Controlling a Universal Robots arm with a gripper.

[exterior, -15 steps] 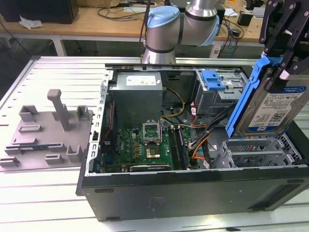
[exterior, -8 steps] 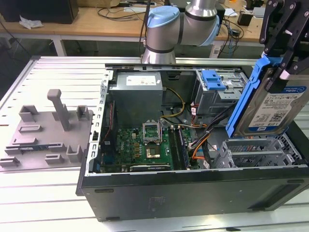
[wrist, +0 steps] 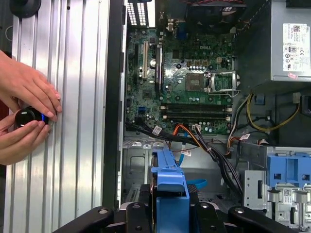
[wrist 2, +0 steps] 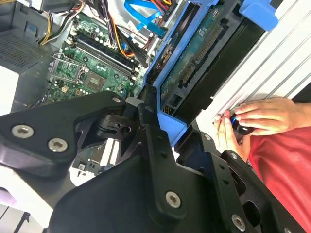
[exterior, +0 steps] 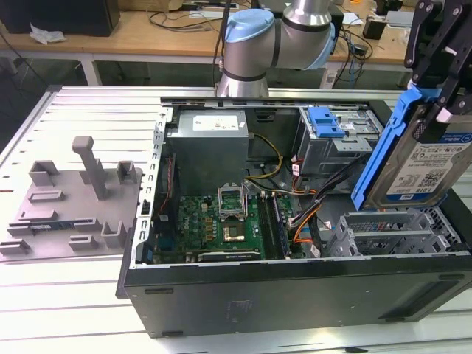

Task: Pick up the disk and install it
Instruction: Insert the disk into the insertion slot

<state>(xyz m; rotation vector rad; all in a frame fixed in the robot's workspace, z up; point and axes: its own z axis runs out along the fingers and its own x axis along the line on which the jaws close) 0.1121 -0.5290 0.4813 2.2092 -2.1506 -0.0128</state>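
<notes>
Your gripper [exterior: 435, 110] is clamped on the disk [exterior: 422, 158], pinching its upper end, and the drive hangs in the air. It is tilted, with the label side toward the exterior camera and the blue carrier frame [wrist: 170, 187] running down the edge on the exterior view's left. The drive sits over the grey drive cage [exterior: 391, 236] at the right end of the open computer case [exterior: 295, 299] in the exterior view. Its low corner is close to the cage, but contact can't be told, and it is not seated. In the first wrist view the frame's end pokes out between the black gripper links, with the motherboard [wrist: 194, 73] and power supply [wrist: 289, 43] beyond. The second wrist view shows the drive's circuit-board side. A blue latch piece [exterior: 324, 122] sits on the bay behind the cage. Outside the case, a person's hands [wrist: 29, 87] rest on the ribbed metal table [wrist: 77, 121], cupping a small round black knob [wrist: 24, 116]. A grey fixture [exterior: 66, 195] lies at the exterior view's left, right beside the case.
</notes>
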